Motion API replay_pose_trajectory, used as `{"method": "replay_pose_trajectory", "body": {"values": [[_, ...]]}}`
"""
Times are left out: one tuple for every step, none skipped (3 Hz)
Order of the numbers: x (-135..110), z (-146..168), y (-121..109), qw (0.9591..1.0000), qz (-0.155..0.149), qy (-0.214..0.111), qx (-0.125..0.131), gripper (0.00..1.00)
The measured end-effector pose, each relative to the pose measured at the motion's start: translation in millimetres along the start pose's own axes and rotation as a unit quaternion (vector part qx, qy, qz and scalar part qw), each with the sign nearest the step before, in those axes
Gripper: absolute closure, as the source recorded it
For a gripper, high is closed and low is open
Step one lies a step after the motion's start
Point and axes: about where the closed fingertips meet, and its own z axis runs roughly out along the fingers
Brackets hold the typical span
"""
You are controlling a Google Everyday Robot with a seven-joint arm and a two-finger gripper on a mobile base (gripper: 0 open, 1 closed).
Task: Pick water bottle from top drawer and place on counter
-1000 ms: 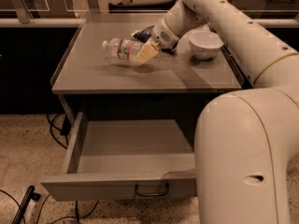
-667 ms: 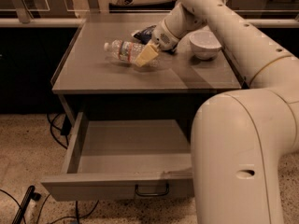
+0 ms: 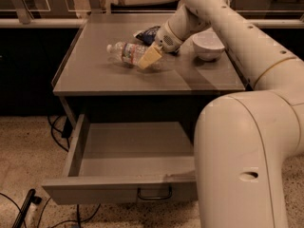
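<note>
The water bottle (image 3: 124, 52), clear with a white cap and a red-and-green label, lies tilted low over the middle of the grey counter (image 3: 95, 75), cap pointing left. My gripper (image 3: 149, 57) reaches in from the right and is opening around the bottle's base end; one tan finger (image 3: 148, 58) shows in front of it. The top drawer (image 3: 118, 191) is pulled open below the counter, and its visible inside holds nothing. Its curved handle (image 3: 154, 193) sits at the front centre.
A white bowl (image 3: 208, 45) stands on the counter's right part. A dark blue snack bag (image 3: 147, 32) lies behind the gripper. My large pale arm (image 3: 247, 160) fills the lower right and covers the drawer's right end. Cables (image 3: 57, 132) lie on the floor at left.
The gripper and the bottle have sunk slightly together toward the counter top. The bowl and drawer have not moved.
</note>
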Motion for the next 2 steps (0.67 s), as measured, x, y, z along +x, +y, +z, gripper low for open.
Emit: {"method": "replay_pose_trajectory", "body": {"values": [[0.0, 0.1, 0.0, 1.0, 0.0, 0.0, 0.0, 0.57], [0.0, 0.1, 0.0, 1.0, 0.0, 0.0, 0.0, 0.28]]}}
